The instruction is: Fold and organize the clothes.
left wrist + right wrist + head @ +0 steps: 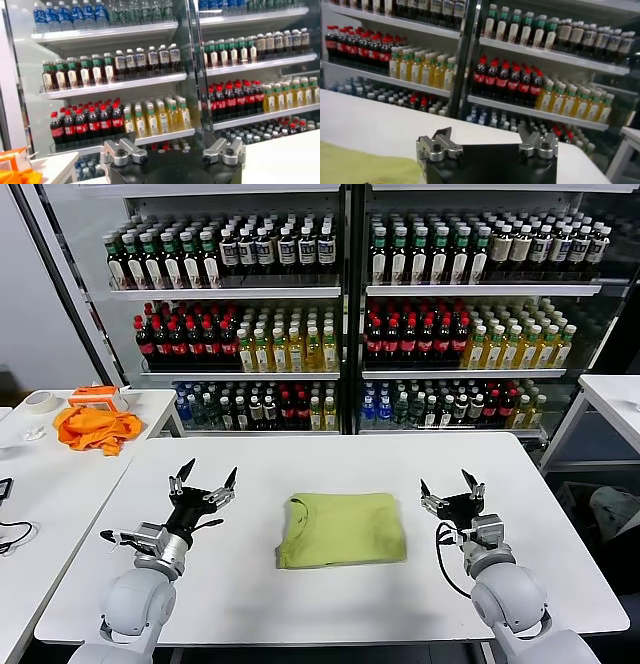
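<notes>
A yellow-green T-shirt [341, 529] lies folded into a neat rectangle in the middle of the white table [330, 464], collar toward its far left corner. My left gripper [204, 475] is raised above the table to the left of the shirt, fingers spread open and pointing level toward the shelves, holding nothing. My right gripper [448, 485] stands to the right of the shirt, also open and empty, pointing roughly level toward the shelves. In the right wrist view a corner of the shirt [365, 165] shows beside the open right gripper [487, 137]. The left wrist view shows the open left gripper [172, 150] against the shelves.
Drink shelves [340, 314] full of bottles stand behind the table. A side table on the left carries an orange cloth [97, 427], an orange-white box [98, 395] and a tape roll [40, 402]. Another white table [615, 399] stands at the right.
</notes>
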`<state>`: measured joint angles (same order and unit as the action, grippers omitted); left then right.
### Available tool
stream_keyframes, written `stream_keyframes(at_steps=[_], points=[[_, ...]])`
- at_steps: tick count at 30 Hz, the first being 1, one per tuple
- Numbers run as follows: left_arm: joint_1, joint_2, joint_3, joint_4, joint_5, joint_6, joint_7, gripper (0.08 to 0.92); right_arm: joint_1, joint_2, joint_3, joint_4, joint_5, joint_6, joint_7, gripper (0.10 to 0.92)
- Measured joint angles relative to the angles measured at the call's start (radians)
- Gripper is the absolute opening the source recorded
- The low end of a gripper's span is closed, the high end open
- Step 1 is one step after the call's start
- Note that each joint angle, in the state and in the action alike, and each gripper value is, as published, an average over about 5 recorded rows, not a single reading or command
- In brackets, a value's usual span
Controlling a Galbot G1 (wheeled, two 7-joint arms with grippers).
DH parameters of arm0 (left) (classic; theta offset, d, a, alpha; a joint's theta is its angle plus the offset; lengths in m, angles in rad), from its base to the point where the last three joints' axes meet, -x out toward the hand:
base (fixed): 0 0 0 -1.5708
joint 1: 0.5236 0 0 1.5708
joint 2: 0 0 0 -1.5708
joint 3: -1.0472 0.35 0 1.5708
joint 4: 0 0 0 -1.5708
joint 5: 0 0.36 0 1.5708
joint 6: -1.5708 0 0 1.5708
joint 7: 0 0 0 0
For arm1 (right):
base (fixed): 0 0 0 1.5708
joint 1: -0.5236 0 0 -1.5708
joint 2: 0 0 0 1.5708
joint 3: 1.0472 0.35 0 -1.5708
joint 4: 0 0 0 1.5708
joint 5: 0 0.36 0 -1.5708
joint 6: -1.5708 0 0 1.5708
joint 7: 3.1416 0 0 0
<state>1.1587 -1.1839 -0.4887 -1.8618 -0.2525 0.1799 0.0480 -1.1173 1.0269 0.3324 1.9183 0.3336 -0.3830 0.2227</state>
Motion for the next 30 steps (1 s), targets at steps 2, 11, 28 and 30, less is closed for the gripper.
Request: stream_keyframes(at_steps=[2,11,28,30], points=[[-0.003,0.002,0.002,0.002,0.005,-0.001,-0.001,0.823,0.0,0.002,0.007,-0.005,-0.013,0.01,-0.002,0.823],[-0.013,0.007,0.004,0.021,0.026,-0.003,0.009,0.823,0.006,0.002,0.029,-0.028,-0.068,0.044,-0.018,0.823],[-0.021,0.016,0.008,0.04,0.046,-0.08,0.025,0.823,0.013,0.023,0.076,-0.072,-0.146,0.104,-0.061,0.823],[-0.023,0.017,0.012,0.047,0.046,-0.087,0.026,0.823,0.016,0.026,0.079,-0.08,-0.158,0.117,-0.062,0.823]])
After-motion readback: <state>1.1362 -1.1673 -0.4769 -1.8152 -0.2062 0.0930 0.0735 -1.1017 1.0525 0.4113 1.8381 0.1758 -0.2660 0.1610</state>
